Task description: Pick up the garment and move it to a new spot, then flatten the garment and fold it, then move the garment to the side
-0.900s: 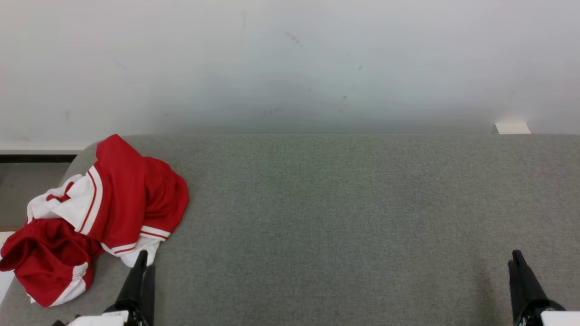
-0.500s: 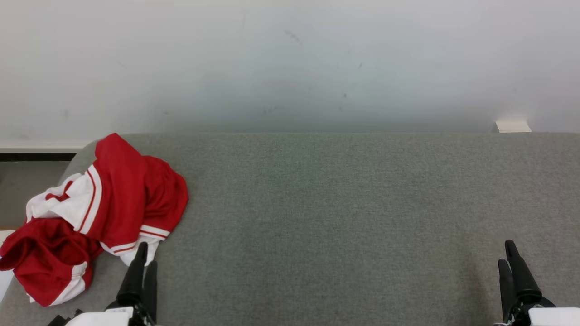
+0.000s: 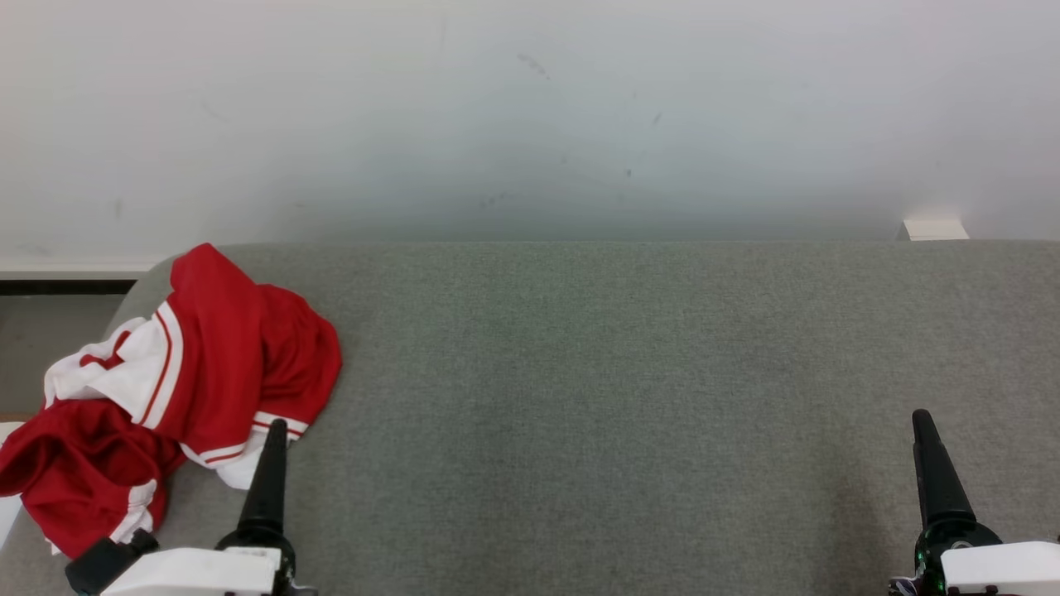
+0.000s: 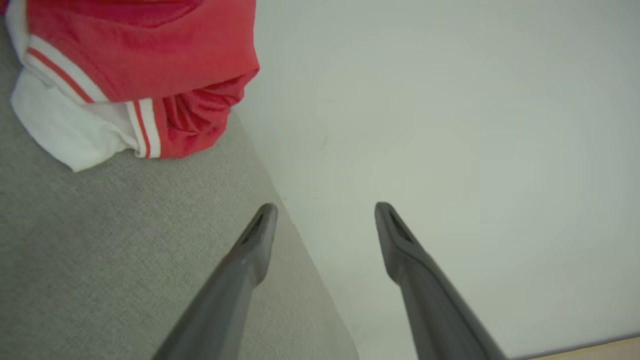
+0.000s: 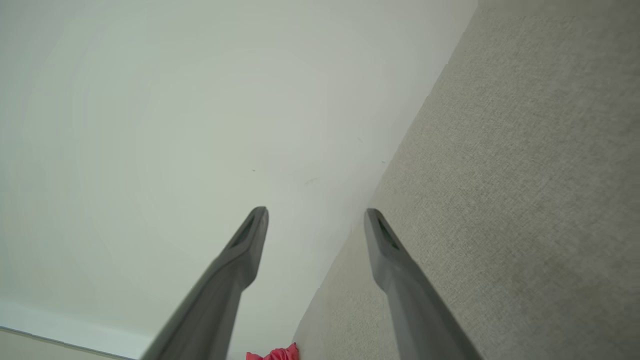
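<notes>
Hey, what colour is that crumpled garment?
The garment is red with white panels and striped trim, clearest in the head view.

Head view: high, behind near edge of desk (image 3: pixel 629 372), facing forward and down; mid range; desk top across frame, pale wall (image 3: pixel 530 124) beyond.
Left wrist view: low, close over desk, along left hand (image 4: pixel 325 210); frame tilted, desk left, wall right, garment (image 4: pixel 130 85) upper left.
Right wrist view: low, close, along right hand (image 5: pixel 315 212); desk right, wall left.
Shared: desk's far edge and wall in all three; garment hem in head and left wrist views.
</notes>
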Controlling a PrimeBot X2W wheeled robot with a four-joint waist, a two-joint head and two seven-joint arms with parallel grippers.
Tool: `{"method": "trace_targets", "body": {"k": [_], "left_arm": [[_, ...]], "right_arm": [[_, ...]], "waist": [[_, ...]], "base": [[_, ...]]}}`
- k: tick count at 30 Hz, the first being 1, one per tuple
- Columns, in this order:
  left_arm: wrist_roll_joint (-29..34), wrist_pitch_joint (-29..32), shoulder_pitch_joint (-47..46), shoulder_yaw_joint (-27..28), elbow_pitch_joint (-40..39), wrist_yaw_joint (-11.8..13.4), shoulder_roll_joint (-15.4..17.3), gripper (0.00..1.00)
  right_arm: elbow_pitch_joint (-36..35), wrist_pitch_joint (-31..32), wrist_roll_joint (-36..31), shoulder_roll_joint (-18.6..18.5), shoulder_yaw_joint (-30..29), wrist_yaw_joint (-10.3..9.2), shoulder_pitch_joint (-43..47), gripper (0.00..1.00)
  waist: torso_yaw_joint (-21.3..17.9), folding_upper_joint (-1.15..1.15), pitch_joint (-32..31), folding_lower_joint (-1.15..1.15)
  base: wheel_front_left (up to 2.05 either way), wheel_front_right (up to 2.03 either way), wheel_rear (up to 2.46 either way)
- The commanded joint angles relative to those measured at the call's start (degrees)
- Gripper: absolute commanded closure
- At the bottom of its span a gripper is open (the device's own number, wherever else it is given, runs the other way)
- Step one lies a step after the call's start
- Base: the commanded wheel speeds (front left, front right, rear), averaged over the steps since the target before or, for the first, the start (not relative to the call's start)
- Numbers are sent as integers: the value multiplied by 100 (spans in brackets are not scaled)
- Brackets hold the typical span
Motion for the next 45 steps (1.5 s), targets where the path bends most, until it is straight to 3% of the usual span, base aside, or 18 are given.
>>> {"method": "trace_targets", "body": {"k": [1, 14, 21, 45], "left_arm": [[378, -67, -114, 5, -142, 7, 48, 0], [2316, -344, -54, -211, -202, 327, 67, 0], [2997, -475, -16, -341, -60, 505, 108, 0], [4464, -864, -96, -549, 33, 719, 173, 0]], "right_arm": [[-131, -72, -370, -39, -31, -2, -111, 0], [-185, -349, -2683, 22, -25, -3, -20, 0], [154, -481, -3626, 48, -109, -4, 13, 0], [417, -866, -5230, 52, -44, -6, -84, 0]], "waist": [[-7, 0, -1, -1], [-58, 0, -8, -1], [-68, 0, -27, -1], [-94, 0, -18, -1]], "base": [[0, 0, 0], [0, 0, 0], [0, 0, 0], [0, 0, 0]]}}
